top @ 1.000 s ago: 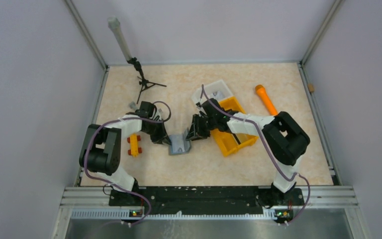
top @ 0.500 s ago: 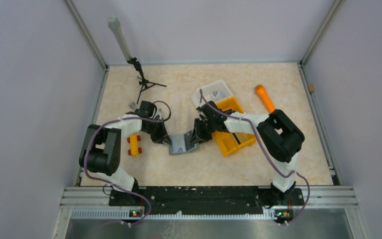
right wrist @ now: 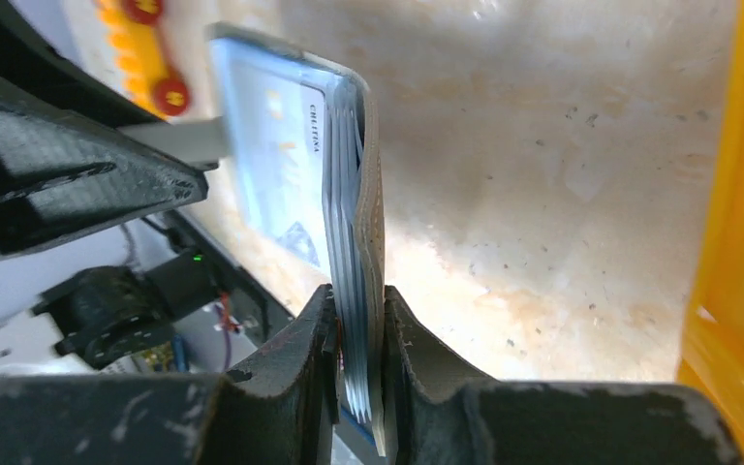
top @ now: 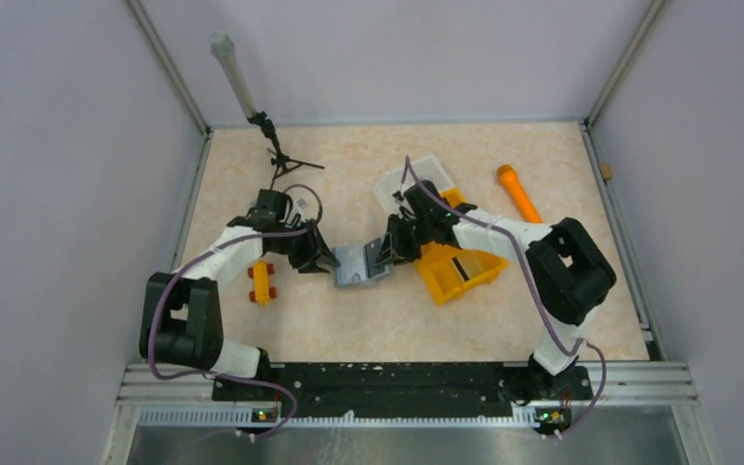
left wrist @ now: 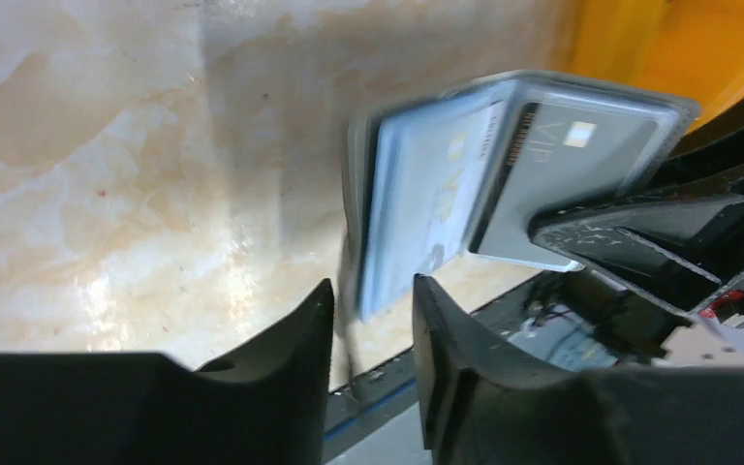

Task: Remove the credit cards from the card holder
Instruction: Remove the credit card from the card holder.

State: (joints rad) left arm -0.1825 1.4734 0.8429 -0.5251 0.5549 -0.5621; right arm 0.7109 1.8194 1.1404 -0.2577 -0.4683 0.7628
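The grey card holder is held up off the table between both arms, folded open. My right gripper is shut on one panel of the card holder, pinching it together with a stack of clear plastic card sleeves. My left gripper is open, and the holder's strap sits loosely in the gap between its fingers. A pale blue card and a grey card marked VIP face the left wrist camera. In the overhead view the left gripper and the right gripper flank the holder.
A yellow two-compartment bin lies just right of the holder, under the right arm. A clear tray stands behind it. An orange torch lies at the back right. A yellow toy car and a small tripod sit on the left.
My left gripper has opened off the holder's strap and its arm has risen. The right gripper has closed tighter on its panel, and the holder has shifted a little away and rightward.
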